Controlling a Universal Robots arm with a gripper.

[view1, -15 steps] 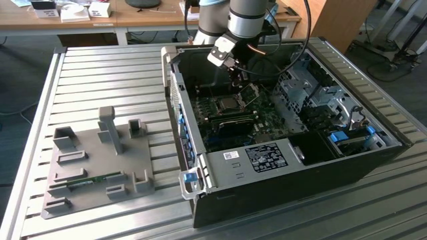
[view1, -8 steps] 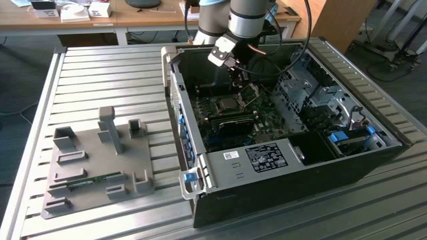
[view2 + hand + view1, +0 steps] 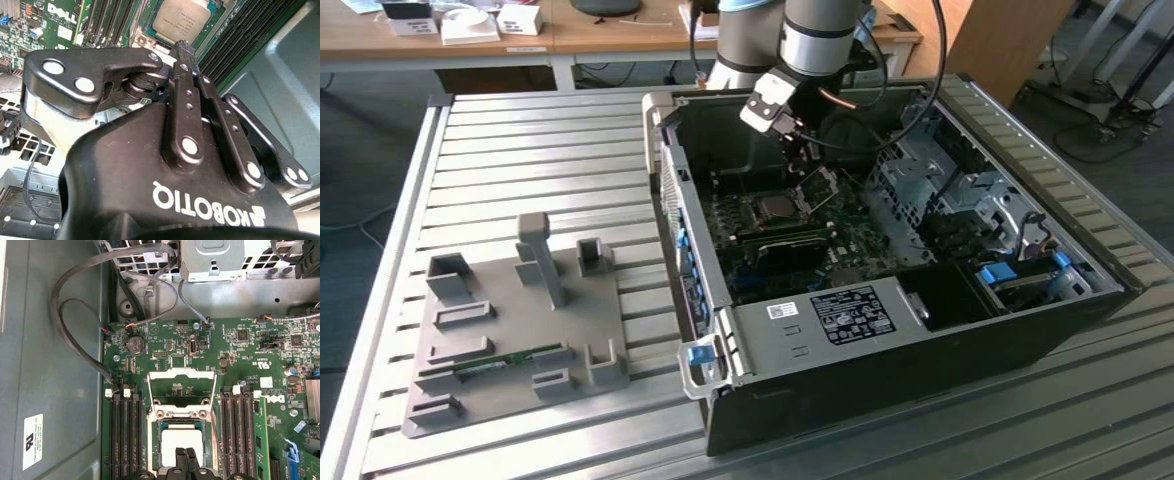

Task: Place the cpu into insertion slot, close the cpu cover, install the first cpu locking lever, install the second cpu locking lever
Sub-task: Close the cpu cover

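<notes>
The cpu (image 3: 182,442) lies flat in the insertion slot (image 3: 156,440) on the green motherboard; in the exterior view, the cpu (image 3: 781,207) is inside the open computer case. The cpu cover (image 3: 183,372) is swung open, and in the exterior view the cpu cover (image 3: 822,184) stands tilted up beside the slot. My gripper (image 3: 186,456) hovers just over the cpu's edge with its two fingers pressed together and nothing between them. In the second wrist view, the gripper (image 3: 182,47) points toward the cpu (image 3: 182,17).
Long black memory slots (image 3: 125,435) flank the socket on both sides. Grey cables (image 3: 75,320) loop beyond the board near a metal drive cage (image 3: 212,257). A white-labelled grey box (image 3: 847,315) fills the case's near end. A grey fixture (image 3: 514,320) sits on the slatted table.
</notes>
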